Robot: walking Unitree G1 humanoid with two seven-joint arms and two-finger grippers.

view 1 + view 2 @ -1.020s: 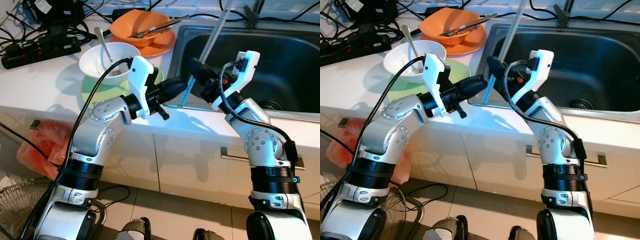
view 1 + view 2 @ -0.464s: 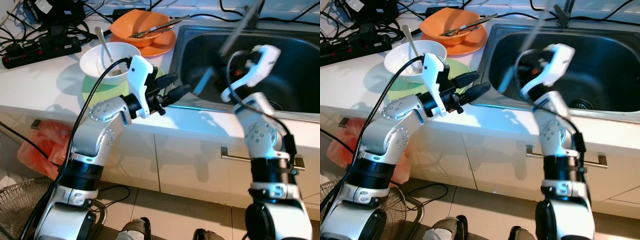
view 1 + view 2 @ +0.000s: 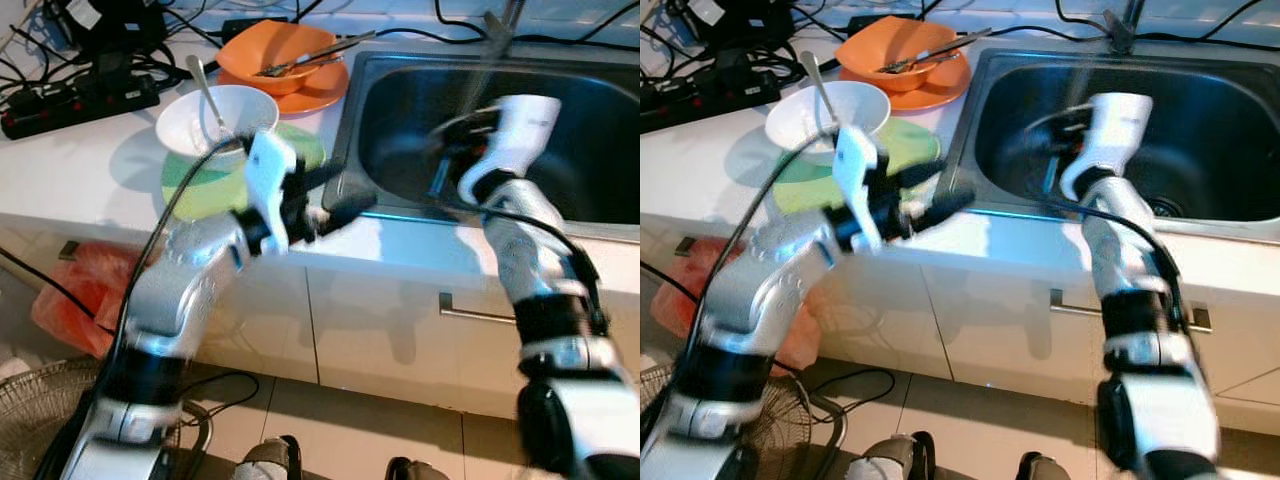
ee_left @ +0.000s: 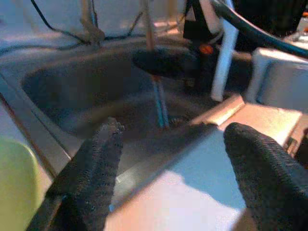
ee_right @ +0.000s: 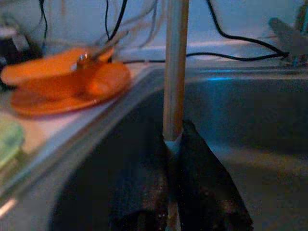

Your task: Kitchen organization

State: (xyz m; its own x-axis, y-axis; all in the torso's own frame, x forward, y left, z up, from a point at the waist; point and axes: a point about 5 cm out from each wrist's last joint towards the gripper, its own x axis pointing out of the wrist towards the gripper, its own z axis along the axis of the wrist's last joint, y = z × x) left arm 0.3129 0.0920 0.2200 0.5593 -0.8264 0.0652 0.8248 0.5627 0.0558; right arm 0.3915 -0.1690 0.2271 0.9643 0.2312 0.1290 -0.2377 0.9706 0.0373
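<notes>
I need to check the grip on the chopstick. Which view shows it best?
The right wrist view: the chopstick stands sharp and upright, pinched between the right claw fingers over the sink. Both eye views blur it into a faint streak. The left wrist view shows it distantly, past the open left claw.

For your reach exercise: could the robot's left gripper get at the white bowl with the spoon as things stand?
Probably yes: the left gripper is open and holds nothing, and the white bowl sits on the counter just beyond it, with nothing between.
</notes>
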